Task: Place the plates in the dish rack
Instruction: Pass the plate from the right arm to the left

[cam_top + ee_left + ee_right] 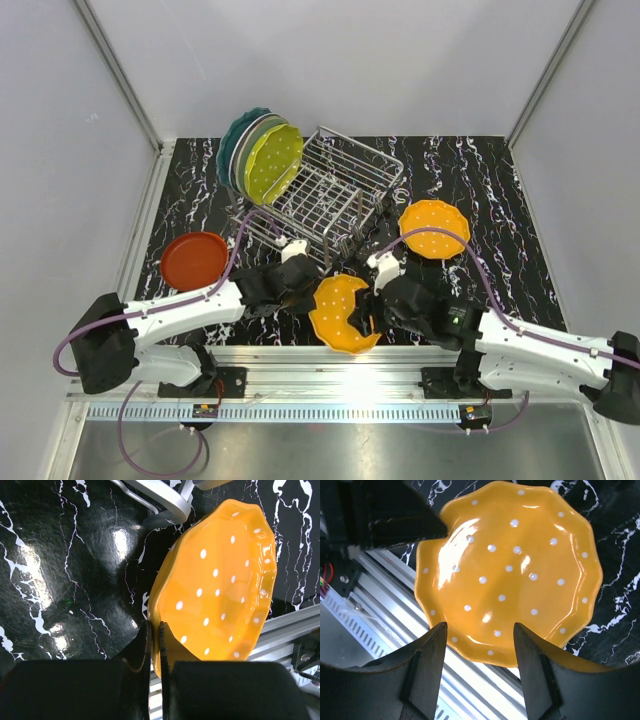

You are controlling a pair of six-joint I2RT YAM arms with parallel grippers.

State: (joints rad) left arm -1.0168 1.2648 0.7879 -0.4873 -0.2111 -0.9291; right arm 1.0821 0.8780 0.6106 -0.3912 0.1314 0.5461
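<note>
Both arms meet over the near edge of the black marbled tabletop [500,200]. The left arm [180,310] reaches low from its base at the near left corner, forearm stretched rightward along that edge. The left gripper [155,630] is pressed together on the rim of a dotted orange plate [220,585], which it pinches at the left side. The plate sits tilted, its face turned up and toward the right arm. It lies partly over the near edge of the tabletop and partly over the aluminium rail [300,355] in front.

The right arm [540,350] comes in from the near right corner, wrist bent toward the plate's right side. The right gripper [480,635] is spread wide, with one finger on either side of the plate's lower rim in the wrist view. Whether the fingers [437,650] touch the plate cannot be told.

The dish rack [335,185] stands toward the far edge, left of centre. A row of plates stands on edge at its far left end, from a teal plate [232,150] at the back to a yellow-green plate [273,162] in front. A red-orange plate [194,260] lies flat by the left edge. A second dotted orange plate [434,228] lies flat just right of the rack.
</note>
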